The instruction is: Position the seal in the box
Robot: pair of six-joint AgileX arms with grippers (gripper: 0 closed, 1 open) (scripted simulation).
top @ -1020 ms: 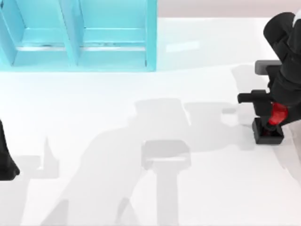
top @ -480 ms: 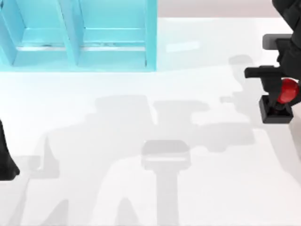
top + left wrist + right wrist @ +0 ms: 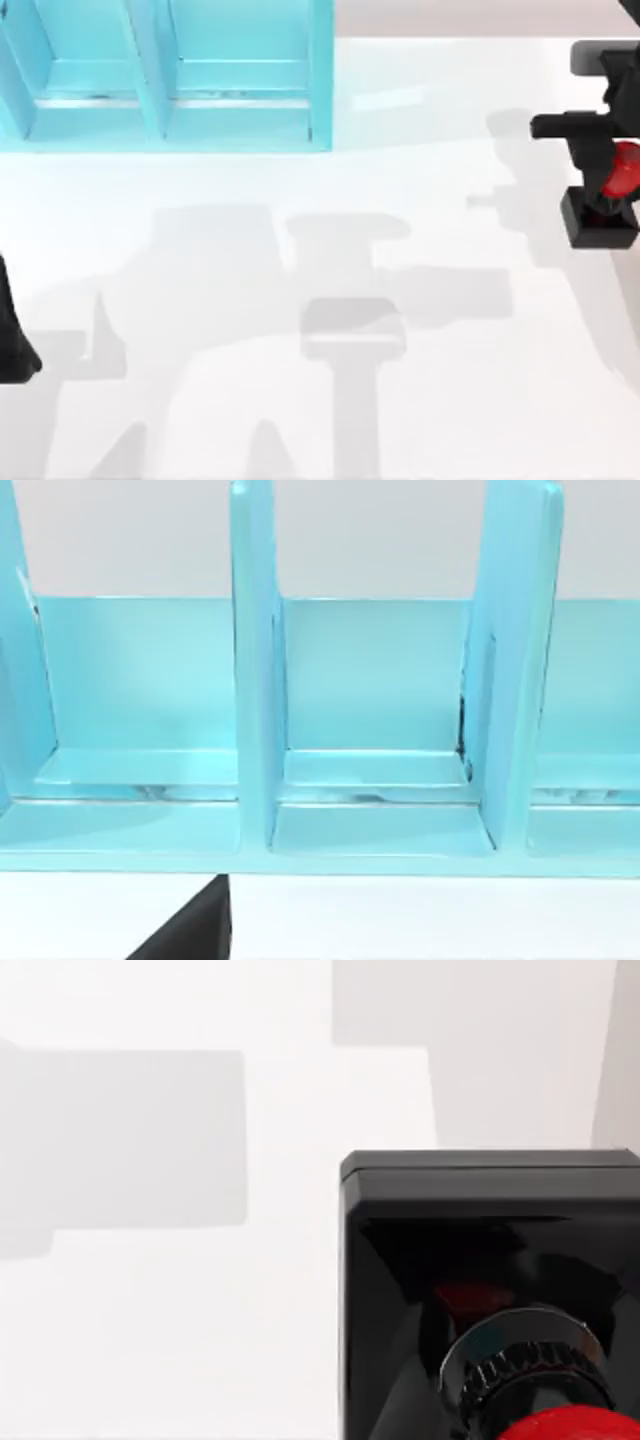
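**Colleague:** Progress on the seal?

**Me:** Part way, I judge. My right claw [image 3: 603, 172] is at the table's [image 3: 300, 330] right edge with the seal [image 3: 608, 200] in its grip, fingers closed on the red knob [image 3: 624, 168] and the black block base [image 3: 598, 222] hanging below. The right wrist view shows the base [image 3: 480, 1260] and the knob [image 3: 560, 1428] close up against bare white table [image 3: 170, 1340]; I read the seal as lifted clear, though I can't be sure.

**Colleague:** And the box?

**Me:** The blue box [image 3: 170, 90] sits at the far left corner of the table, well apart from the seal. The left wrist view faces its open compartments [image 3: 375, 710], split by upright dividers [image 3: 255, 670].

**Colleague:** What's left?

**Me:** The whole carry across and the drop into a compartment.

**Colleague:** Left arm?

**Me:** Parked at the left edge [image 3: 12, 340]; I can't tell how its claw stands.
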